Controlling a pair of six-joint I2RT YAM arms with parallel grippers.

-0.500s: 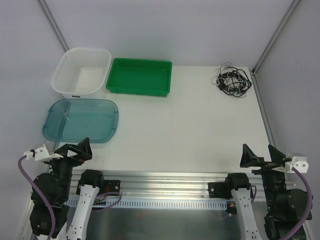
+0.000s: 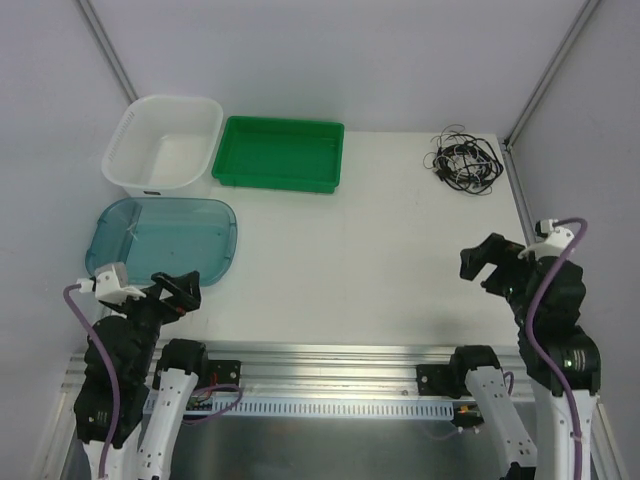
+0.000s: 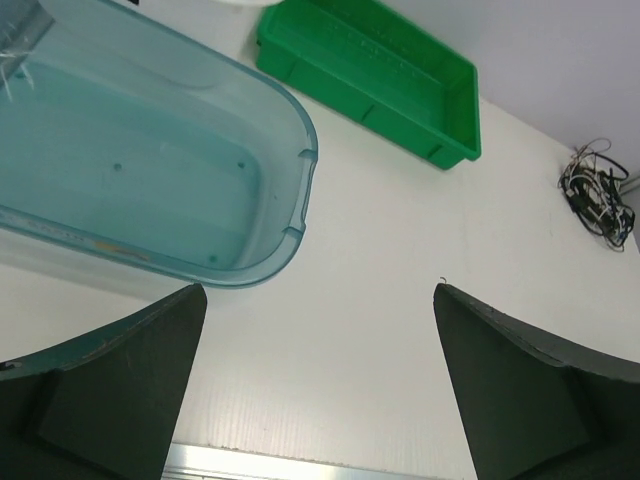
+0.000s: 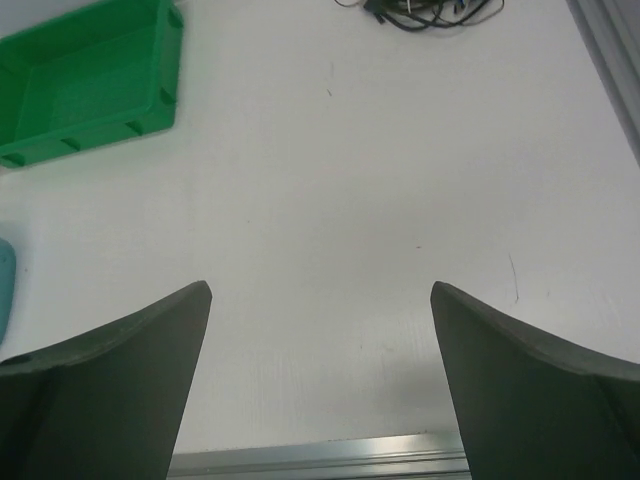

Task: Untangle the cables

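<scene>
- Holding the right gripper (image 4: pixel 320 288) spread wide, its two dark fingers (image 4: pixel 110 380) framing bare white table (image 4: pixel 320 200).
- Facing the cables (image 4: pixel 425 12), lying as a dark tangle far ahead and slightly right of the fingertips, cut off by the upper edge.
- Showing a green tray (image 4: pixel 85 85) ahead and well to the left, apart from the tangle.
- Catching a sliver of teal tub (image 4: pixel 3 285) far left, level with the fingertips.
- Showing a metal rail (image 4: pixel 320 465) just behind, between the fingers.

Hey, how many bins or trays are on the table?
3: white plastic basket far left, green plastic tray right of it, translucent blue plastic tub near left. None seems hidden.
</scene>
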